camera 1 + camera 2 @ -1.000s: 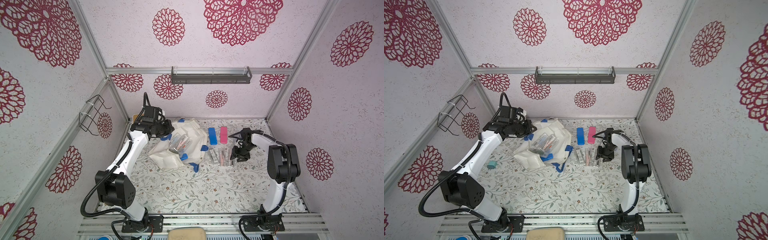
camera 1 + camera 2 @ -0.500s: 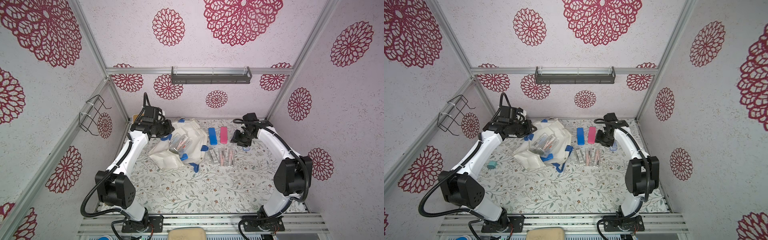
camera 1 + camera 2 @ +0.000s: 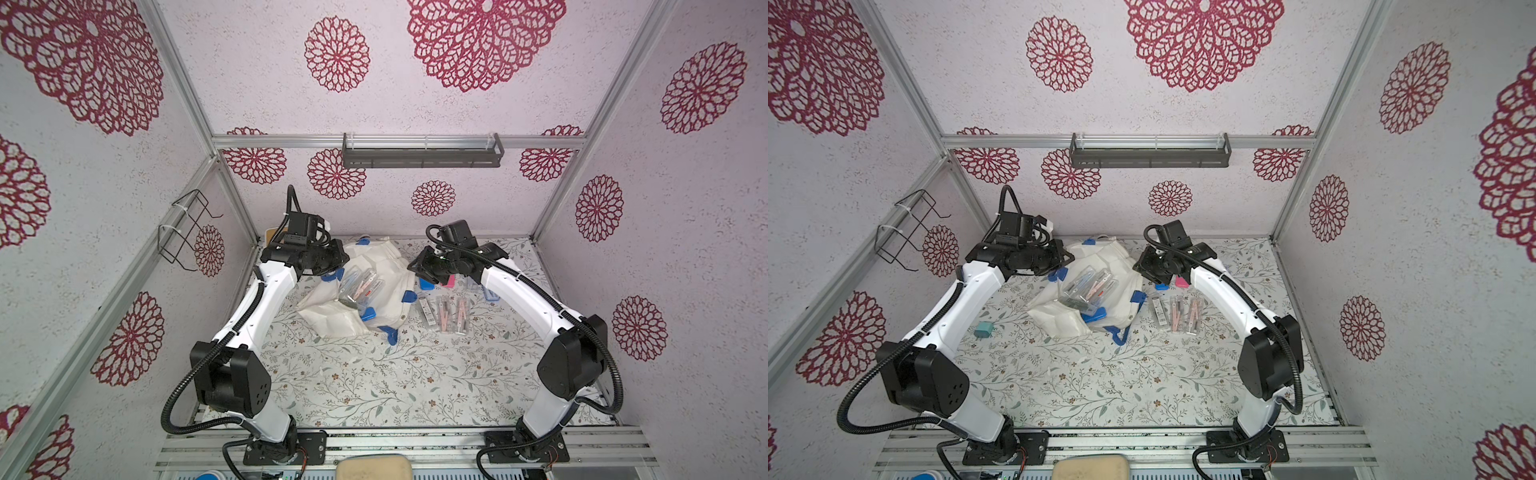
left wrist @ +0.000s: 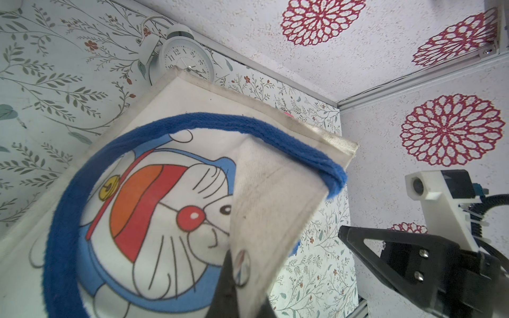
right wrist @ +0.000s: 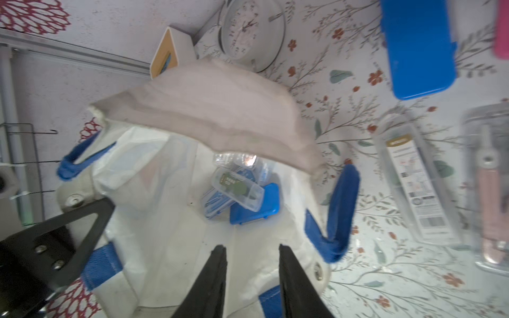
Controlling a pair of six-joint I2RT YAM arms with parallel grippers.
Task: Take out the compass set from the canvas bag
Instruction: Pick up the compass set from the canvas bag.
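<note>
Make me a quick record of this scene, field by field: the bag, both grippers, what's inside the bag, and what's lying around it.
Bag: off-white canvas bag with blue handles, slumped open on floral table
Left gripper: shut on the bag's rim flap
Right gripper: open, empty, above the bag's mouth
Inside bag: clear plastic cases, small blue case
Beside bag: three clear cases, blue box, pink box
Behind bag: white alarm clock

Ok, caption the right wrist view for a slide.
Right claw, jaws apart, above the open canvas bag holding clear cases.
</note>
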